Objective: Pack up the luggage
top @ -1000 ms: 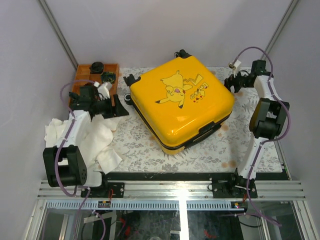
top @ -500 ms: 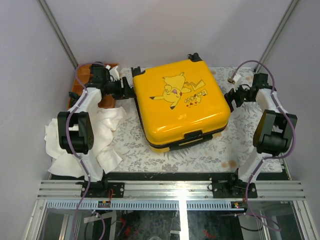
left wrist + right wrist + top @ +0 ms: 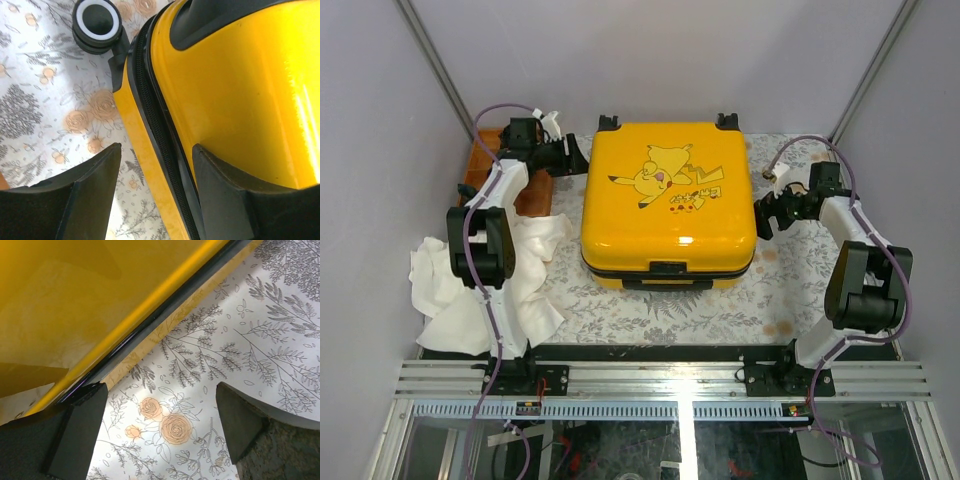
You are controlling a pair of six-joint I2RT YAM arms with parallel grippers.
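Near the surface (image 3: 775, 300) centre, the luggage (image 3: 668, 200) lies flat, lid shut, and packing looks not yet begun, left claw (image 3: 156, 150) parted astride its rear-left corner seam, right claw (image 3: 160, 390) released beside its right edge.

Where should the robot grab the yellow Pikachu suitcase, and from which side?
Probably the side rim by the black zipper seam, coming in from the left or right. The suitcase lies flat and shut; its smooth top looks too wide for a claw, but the rim is thin. The left claw straddles it near a wheel.
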